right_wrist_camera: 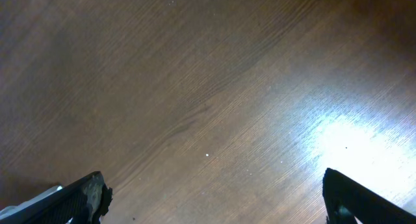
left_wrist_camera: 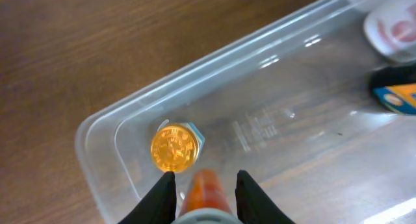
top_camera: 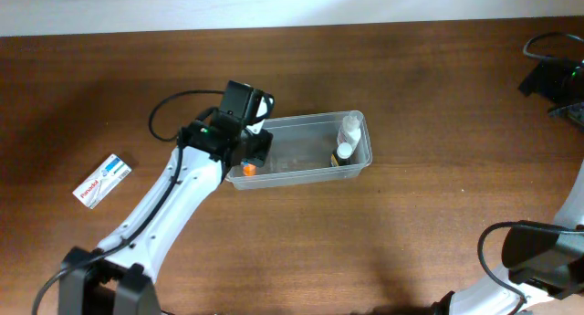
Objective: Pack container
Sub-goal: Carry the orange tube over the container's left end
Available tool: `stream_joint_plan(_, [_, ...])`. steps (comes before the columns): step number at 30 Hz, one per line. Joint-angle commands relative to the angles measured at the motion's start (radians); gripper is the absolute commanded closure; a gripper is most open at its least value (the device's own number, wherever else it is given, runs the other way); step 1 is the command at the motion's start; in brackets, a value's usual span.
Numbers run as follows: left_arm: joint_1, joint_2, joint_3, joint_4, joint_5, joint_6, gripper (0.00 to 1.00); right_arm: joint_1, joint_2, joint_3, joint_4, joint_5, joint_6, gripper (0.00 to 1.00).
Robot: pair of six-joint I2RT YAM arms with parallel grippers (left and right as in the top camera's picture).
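Note:
The clear container (top_camera: 310, 120) lies at the table's centre. My left gripper (top_camera: 252, 156) hangs over its left end, shut on a small orange cylinder (left_wrist_camera: 207, 190) that shows between the black fingers (left_wrist_camera: 159, 191). Just ahead of the fingertips, a small bottle with a round orange cap (left_wrist_camera: 174, 148) stands inside the container's left corner (left_wrist_camera: 91, 130). At the container's right end lie a whitish bottle (top_camera: 349, 130) and a dark one (top_camera: 343, 154) with a white cap. My right gripper (right_wrist_camera: 214, 185) stands open over bare wood.
A small white box with red and blue print (top_camera: 102, 180) lies on the table to the left of the left arm. Black equipment and cables (top_camera: 552, 78) sit at the far right edge. The right arm's base (top_camera: 538, 251) is at the lower right.

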Motion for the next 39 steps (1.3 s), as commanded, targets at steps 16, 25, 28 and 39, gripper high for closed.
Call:
stream_joint_plan(16, [0.000, 0.043, -0.117, 0.118, -0.079, -0.002, 0.76, -0.002, -0.014, 0.015, 0.000, 0.002, 0.006, 0.02])
stream_joint_plan(25, [0.000, 0.043, -0.117, 0.117, -0.078, -0.002, 0.75, -0.002, -0.014, 0.015, 0.000, 0.002, 0.006, 0.02])
stream_joint_plan(28, [0.000, 0.043, -0.117, 0.117, -0.077, -0.002, 0.75, -0.002, -0.014, 0.015, 0.000, 0.002, 0.006, 0.02])
stream_joint_plan(39, [0.000, 0.042, -0.117, 0.151, -0.086, 0.006, 0.76, -0.002, -0.015, 0.015, 0.000, 0.002, 0.006, 0.02])
